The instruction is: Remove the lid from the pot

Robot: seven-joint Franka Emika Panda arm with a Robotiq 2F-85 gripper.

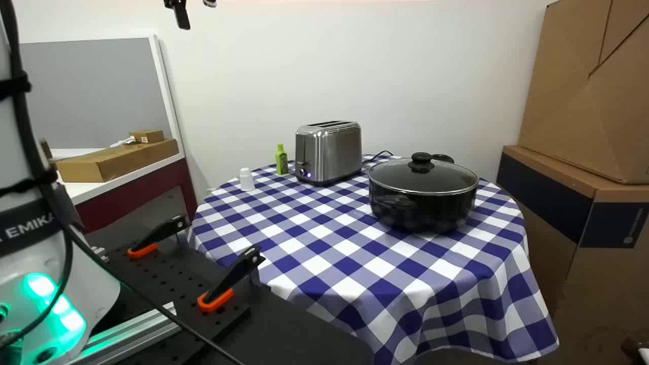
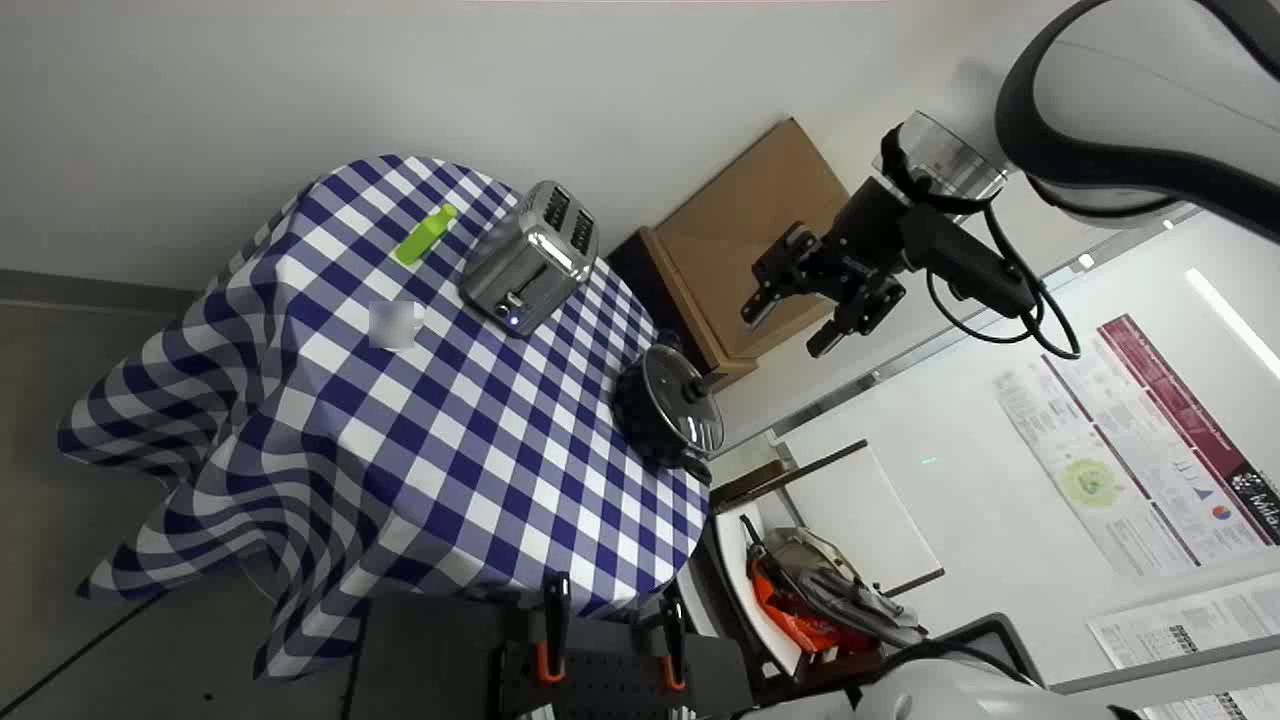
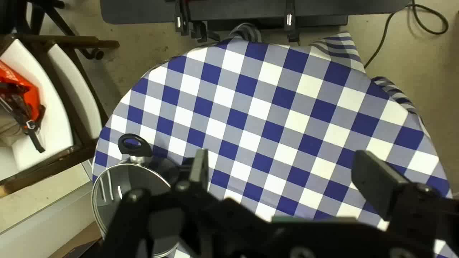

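The pot (image 1: 426, 215) is wide, round and black with side handles; it stands upright on the checkered table. It also shows in an exterior view (image 2: 637, 415) and in the wrist view (image 3: 165, 167). The glass lid (image 1: 398, 177) with its black knob sits flat on the pot; it also shows in an exterior view (image 2: 668, 388) and in the wrist view (image 3: 123, 181), partly hidden by the gripper. My gripper (image 2: 786, 330) is open and empty, high above the table and apart from the lid. In the wrist view the fingers (image 3: 281, 157) are wide apart over bare cloth, with the pot to their left.
A silver toaster (image 1: 329, 152), a green bottle (image 1: 282, 161) and a small white cup (image 1: 246, 181) stand on the tablecloth (image 1: 324, 228). Cardboard boxes (image 1: 583, 167) rise beside the pot. Black clamps (image 1: 230, 276) hold on the robot's mount at the near table edge.
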